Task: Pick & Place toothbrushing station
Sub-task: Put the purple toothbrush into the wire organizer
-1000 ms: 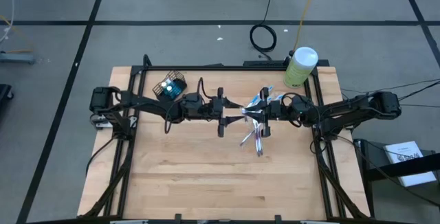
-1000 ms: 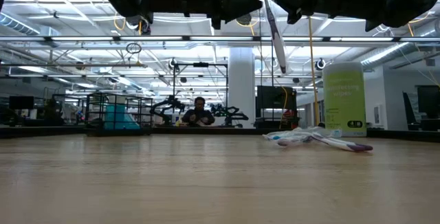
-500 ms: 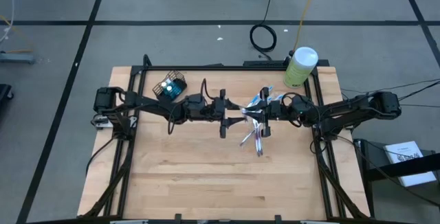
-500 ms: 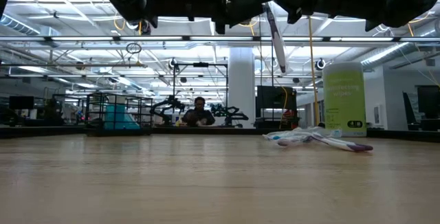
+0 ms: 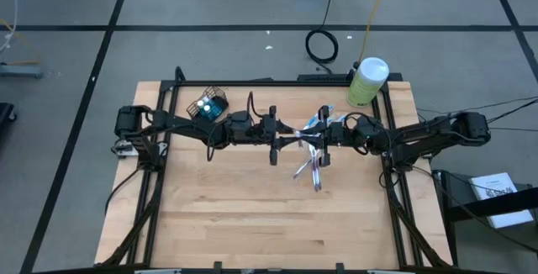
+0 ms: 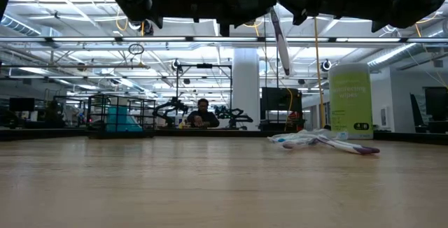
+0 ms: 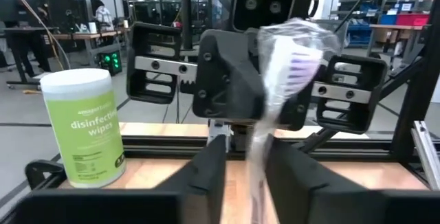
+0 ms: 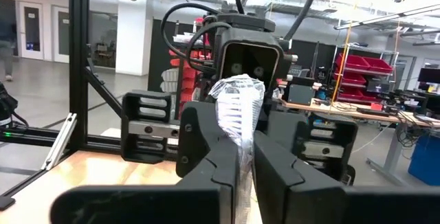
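We read a mid-air handover above table centre — right gripper (image 8: 244,157) clenched on a wrapped toothbrush (image 7: 278,80) hanging near upright, left gripper (image 7: 240,176) facing it, fingers straddling the shaft, grip unconfirmed — mesh cup holder (image 5: 210,106) on the left arm's side.

even overhead light, soft close-range blur

from table height, bright ceiling strip lights (image 6: 84,18) glare white above the pale wooden table (image 6: 210,186) and turn the arms over it into black silhouettes. from above, shadows on that table are faint. in both wrist views, the clear-wrapped white-and-purple toothbrush (image 7: 285,80) is smeared, while the room behind it stays sharper.
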Available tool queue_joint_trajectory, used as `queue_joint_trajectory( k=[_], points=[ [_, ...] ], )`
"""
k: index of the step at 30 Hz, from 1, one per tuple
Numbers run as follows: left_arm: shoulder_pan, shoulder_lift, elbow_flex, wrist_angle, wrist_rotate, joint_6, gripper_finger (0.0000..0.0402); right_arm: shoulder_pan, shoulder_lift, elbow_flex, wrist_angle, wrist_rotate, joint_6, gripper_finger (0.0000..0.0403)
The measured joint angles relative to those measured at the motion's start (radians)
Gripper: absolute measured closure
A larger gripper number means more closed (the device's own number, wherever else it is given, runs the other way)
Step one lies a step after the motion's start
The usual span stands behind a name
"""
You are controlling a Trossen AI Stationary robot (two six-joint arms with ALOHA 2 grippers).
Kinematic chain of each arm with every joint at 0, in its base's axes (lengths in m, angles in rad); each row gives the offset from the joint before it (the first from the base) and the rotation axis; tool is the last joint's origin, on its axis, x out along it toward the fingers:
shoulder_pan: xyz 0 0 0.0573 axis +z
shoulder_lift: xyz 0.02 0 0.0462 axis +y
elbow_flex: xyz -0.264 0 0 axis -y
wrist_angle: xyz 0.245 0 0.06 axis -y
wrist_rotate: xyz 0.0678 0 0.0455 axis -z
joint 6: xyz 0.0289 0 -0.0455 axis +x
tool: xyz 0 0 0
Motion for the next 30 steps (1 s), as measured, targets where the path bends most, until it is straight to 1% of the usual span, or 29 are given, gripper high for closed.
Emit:
queue_joint_trajectory(
  k=[3,4,5,9,13,17,19,22,24,27,30],
  points=[
    [0.001,0.0,0.0,0.0,0.003,0.011,0.0373,-0.001,0.0,0.0,0.0,0.005,0.008,0.0384],
    [0.001,0.0,0.0,0.001,0.003,0.023,0.0383,-0.001,0.0,0.0,0.0,0.006,0.015,0.0383],
    [0.002,-0.004,0.0,0.0,0.002,0.033,0.0387,-0.001,0.0,0.0,0.001,0.007,0.019,0.0379],
    [0.003,-0.053,0.0,-0.056,-0.038,0.075,0.0378,0.0,-0.001,0.001,0.008,0.007,0.043,0.0357],
    [0.019,-0.157,-0.002,-0.187,-0.072,0.114,0.039,0.001,-0.006,0.002,0.009,-0.003,0.048,0.0335],
    [0.039,-0.294,-0.028,-0.281,-0.161,0.141,0.0388,0.003,-0.013,-0.001,-0.026,-0.02,0.049,0.032],
    [0.051,-0.367,-0.065,-0.307,-0.215,0.176,0.0389,0.002,-0.023,-0.001,-0.041,-0.019,0.049,0.0316],
    [0.088,-0.489,-0.158,-0.313,-0.258,0.187,0.039,0.001,-0.027,0.0,-0.057,-0.012,0.049,0.0313],
    [0.124,-0.579,-0.231,-0.306,-0.326,0.192,0.039,0.002,-0.027,0.0,-0.057,-0.014,0.048,0.0313],
    [0.199,-0.704,-0.346,-0.299,-0.448,0.196,0.039,0.002,-0.028,0.0,-0.053,-0.012,0.047,0.0313],
    [0.307,-0.786,-0.457,-0.271,-0.478,0.176,0.039,0.002,-0.028,0.0,-0.053,-0.01,0.047,0.0314]
  ],
)
